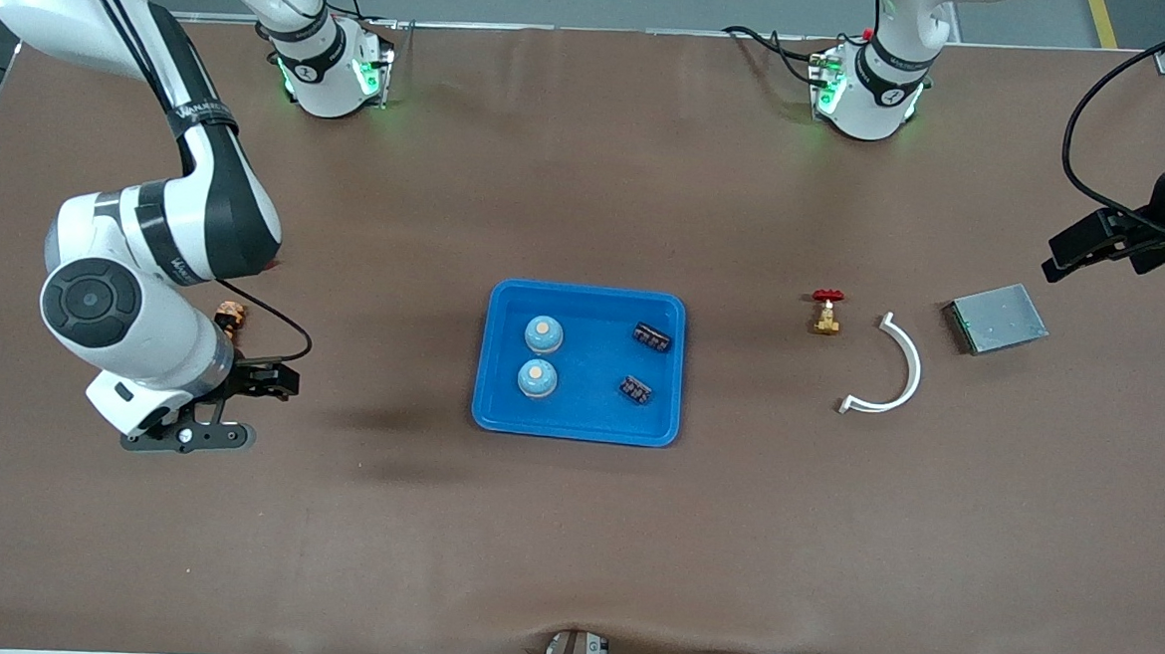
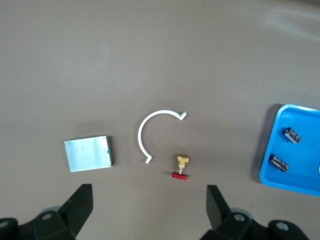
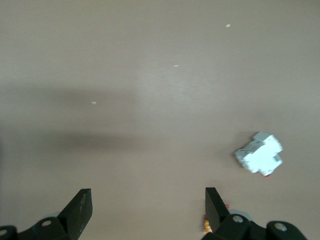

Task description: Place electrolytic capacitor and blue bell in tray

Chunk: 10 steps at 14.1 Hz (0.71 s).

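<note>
The tray (image 1: 581,362) sits mid-frame in the front view, already holding two blue bells (image 1: 543,334) and two capacitors (image 1: 652,337) — light, stiff, smooth pieces, probably best pinched across their sides. The left gripper (image 2: 149,207), upper right, and the right gripper (image 3: 148,210), lower left, are both spread wide, empty.

White arms, black joints, green base lights.
</note>
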Available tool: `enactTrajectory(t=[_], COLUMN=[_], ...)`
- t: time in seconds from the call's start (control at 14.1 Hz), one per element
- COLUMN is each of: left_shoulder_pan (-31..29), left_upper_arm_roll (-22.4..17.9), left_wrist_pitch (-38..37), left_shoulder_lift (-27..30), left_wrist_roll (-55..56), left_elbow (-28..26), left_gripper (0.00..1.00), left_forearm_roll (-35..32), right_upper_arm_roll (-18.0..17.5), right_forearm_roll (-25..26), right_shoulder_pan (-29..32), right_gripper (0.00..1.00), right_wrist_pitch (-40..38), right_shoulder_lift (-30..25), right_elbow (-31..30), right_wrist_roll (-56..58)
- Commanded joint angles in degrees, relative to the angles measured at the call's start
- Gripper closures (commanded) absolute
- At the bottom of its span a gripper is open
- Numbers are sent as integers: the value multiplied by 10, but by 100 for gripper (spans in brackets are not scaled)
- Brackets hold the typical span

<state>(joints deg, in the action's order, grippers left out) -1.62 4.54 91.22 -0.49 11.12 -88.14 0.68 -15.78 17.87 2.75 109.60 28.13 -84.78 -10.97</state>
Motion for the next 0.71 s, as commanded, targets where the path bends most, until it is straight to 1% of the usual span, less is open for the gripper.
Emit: enactTrajectory(t=[0.0,0.07,0.35,0.49,0.64], left_shoulder_pan=[1,-2,-3,-3,-3], left_upper_arm_roll=[0,0,0,0,0], left_wrist_pitch=[-4,-6,-14,-38,-43], left_shoulder_lift=[1,2,3,9,20], left_wrist_roll=[-7,-9,-19,-26,-27], left_elbow=[10,10,10,6,-1], left_gripper=[0,0,0,0,0], left_forearm_roll=[-11,-11,-11,-12,-12], right_upper_arm_roll=[70,80,109,137,143], right_forearm_roll=[-67,-76,-91,-119,-122], right_shoulder_pan=[-18,-18,-13,-12,-12], right_gripper=[0,0,0,0,0], right_wrist_pitch=[31,29,35,26,-7], right_shoulder_lift=[-55,-73,-166,-202,-232], right_elbow=[-56,-65,-160,-176,-182], right_wrist_roll=[73,81,102,125,121])
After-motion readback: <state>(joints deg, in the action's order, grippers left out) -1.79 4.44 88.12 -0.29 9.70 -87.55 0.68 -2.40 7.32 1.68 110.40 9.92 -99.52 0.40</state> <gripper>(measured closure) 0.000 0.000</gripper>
